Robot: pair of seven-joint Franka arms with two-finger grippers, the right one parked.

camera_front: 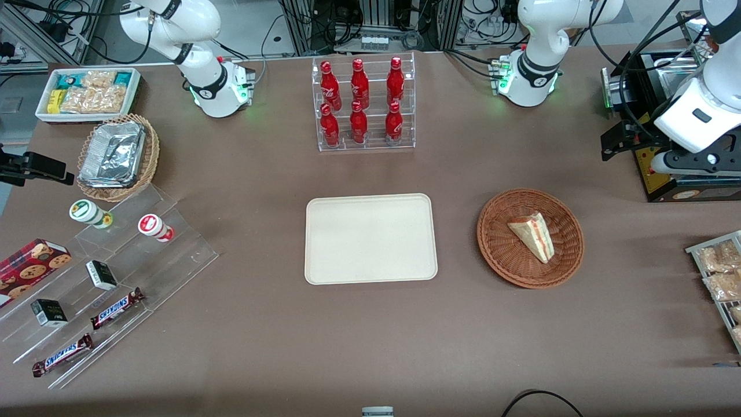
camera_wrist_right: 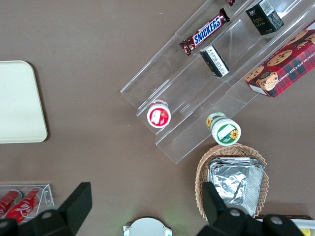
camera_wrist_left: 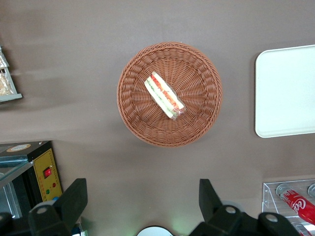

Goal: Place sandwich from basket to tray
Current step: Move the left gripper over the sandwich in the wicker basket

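The sandwich [camera_front: 532, 236], a pale wedge with red and green filling along its cut edge, lies in the round reddish-brown wicker basket [camera_front: 492, 243]. The cream rectangular tray [camera_front: 370, 238] sits beside the basket, toward the parked arm's end, with nothing on it. My left gripper [camera_front: 616, 142] hangs high above the table at the working arm's end, farther from the front camera than the basket. In the left wrist view the gripper [camera_wrist_left: 142, 196] is open and holds nothing. That view looks down on the sandwich [camera_wrist_left: 164, 95], the basket [camera_wrist_left: 133, 113] and an edge of the tray [camera_wrist_left: 288, 93].
A clear rack of red bottles [camera_front: 365, 104] stands farther back than the tray. A black box with a yellow panel [camera_front: 660, 168] sits under the gripper. A rack of bagged snacks [camera_front: 721, 278] lies at the working arm's edge. Stepped acrylic shelves [camera_front: 116, 272] lie toward the parked arm's end.
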